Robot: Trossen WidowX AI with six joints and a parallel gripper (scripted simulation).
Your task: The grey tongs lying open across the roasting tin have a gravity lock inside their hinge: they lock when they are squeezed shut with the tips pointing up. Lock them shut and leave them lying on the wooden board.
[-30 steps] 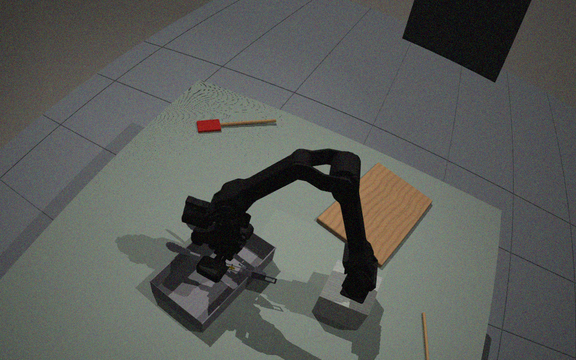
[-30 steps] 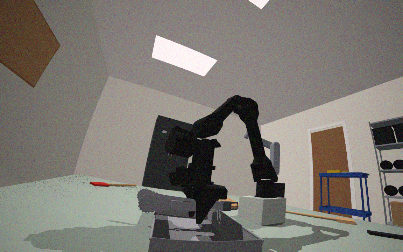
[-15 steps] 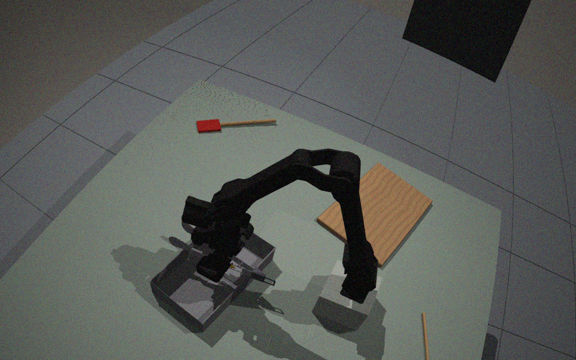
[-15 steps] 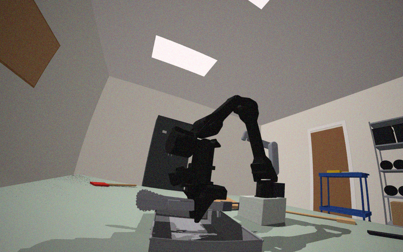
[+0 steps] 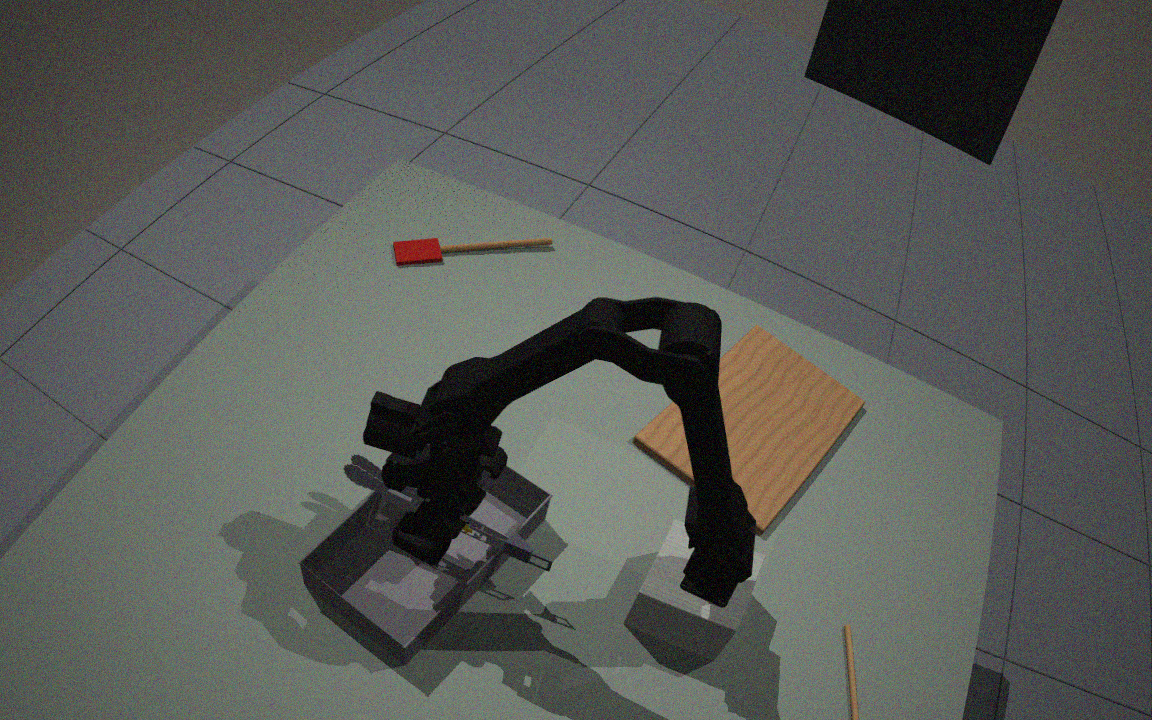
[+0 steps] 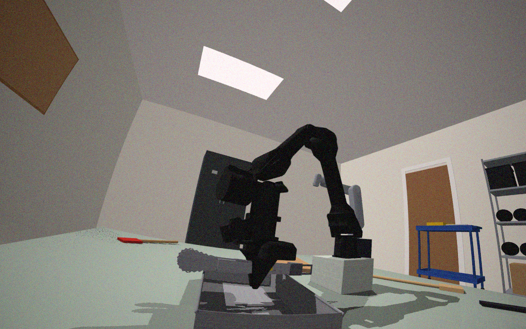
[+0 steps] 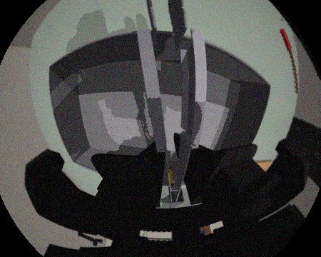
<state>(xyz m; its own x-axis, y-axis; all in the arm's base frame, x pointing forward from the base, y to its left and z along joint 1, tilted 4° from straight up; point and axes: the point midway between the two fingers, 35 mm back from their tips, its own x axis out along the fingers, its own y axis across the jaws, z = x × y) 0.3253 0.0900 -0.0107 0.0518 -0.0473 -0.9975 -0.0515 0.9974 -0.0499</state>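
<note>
The grey tongs [image 5: 517, 547] [image 6: 232, 266] [image 7: 148, 71] lie about level across the roasting tin [image 5: 352, 620] [image 6: 265, 321] [image 7: 65, 125]. Their scalloped tips reach past one side of the tin and the hinge end past the other. The two arms stand close together, with a narrow gap still between them in the wrist view. My gripper [image 6: 255, 280] [image 7: 169, 136] points down over the tin and is shut on the tongs, one finger on each side. Its far finger is hidden in the exterior view. The wooden board [image 5: 786, 420] [image 6: 293, 262] [image 7: 264, 165] lies apart from the tin, with nothing visible on it.
A red spatula [image 5: 417, 251] [image 6: 130, 240] [image 7: 286, 39] lies at the far side of the table. The pale block [image 6: 340, 274] under my arm's base stands between the tin and a wooden-handled tool [image 5: 850, 671] [image 6: 412, 281]. A black bar [image 6: 518, 309] lies at the right.
</note>
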